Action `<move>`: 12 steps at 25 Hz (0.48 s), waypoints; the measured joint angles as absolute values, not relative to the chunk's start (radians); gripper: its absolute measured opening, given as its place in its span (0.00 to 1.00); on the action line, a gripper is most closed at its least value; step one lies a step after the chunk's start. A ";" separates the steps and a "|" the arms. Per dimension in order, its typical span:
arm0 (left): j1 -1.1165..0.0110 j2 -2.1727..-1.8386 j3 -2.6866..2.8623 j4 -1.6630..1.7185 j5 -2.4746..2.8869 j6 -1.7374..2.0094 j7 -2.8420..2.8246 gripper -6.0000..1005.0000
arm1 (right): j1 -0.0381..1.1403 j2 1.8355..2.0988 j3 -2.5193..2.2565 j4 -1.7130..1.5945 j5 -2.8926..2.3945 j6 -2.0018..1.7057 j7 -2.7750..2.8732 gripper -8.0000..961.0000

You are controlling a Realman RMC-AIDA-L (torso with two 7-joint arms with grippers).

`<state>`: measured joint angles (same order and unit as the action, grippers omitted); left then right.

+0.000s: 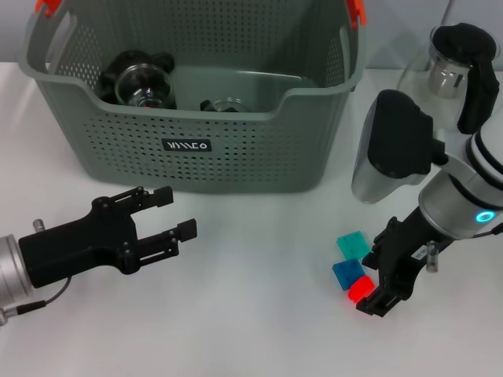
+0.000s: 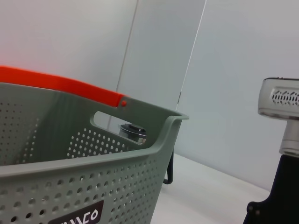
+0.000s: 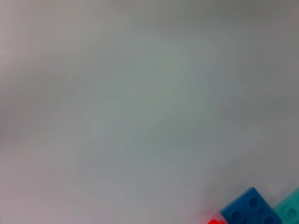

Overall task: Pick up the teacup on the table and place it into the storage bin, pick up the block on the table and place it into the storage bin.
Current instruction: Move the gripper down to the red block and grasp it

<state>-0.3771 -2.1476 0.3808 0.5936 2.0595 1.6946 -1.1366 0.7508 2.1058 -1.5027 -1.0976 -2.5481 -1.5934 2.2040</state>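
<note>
The white table point(image 1: 259, 314) carries everything, and the storage bin point(image 1: 236, 149) takes up the far left of it, its black label facing the robot; glass pieces already lie inside on its floor — one with a dark handle looks like a teacup point(image 1: 141, 82), so by my reading the cup half of the task is done and the block remains. A glass pot with a black lid point(image 1: 456, 59) stands off at the far right, apart from the bin.

The left gripper point(image 1: 177, 212) hangs low in front of the bin, just short of its labelled wall, its jaws apart and holding nothing; it lies well away from the blocks. The right gripper point(image 1: 376, 297) is down at the table on the right, pressed close around a red block point(image 1: 361, 289); its jaws are open and have not closed on that block.

Three small blocks sit in a tight row — a teal block point(image 1: 351, 244) farthest, a blue block point(image 1: 346, 272) touching it, the red one nearest the robot; the row runs roughly away from the robot. The right arm is plainly the nearer one, and the bin lies up and to the left of the blocks, so the carry will likely cross the open table towards the bin's near right corner.
</note>
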 joint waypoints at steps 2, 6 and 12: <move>-0.377 -2.148 0.381 0.592 2.060 1.694 -1.137 0.72 | 0.751 2.106 -1.516 -1.087 -2.547 -1.577 2.204 0.79; -0.375 -2.148 0.380 0.592 2.060 1.693 -1.137 0.72 | 0.751 2.107 -1.540 -1.079 -2.543 -1.550 2.206 0.79; -0.369 -2.148 0.379 0.592 2.060 1.693 -1.137 0.72 | 0.752 2.106 -1.595 -1.073 -2.539 -1.508 2.234 0.75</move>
<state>-0.3694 -2.1484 0.3795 0.5920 2.0602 1.6931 -1.1366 0.7516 2.1063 -1.5945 -1.0728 -2.5385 -1.5082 2.2343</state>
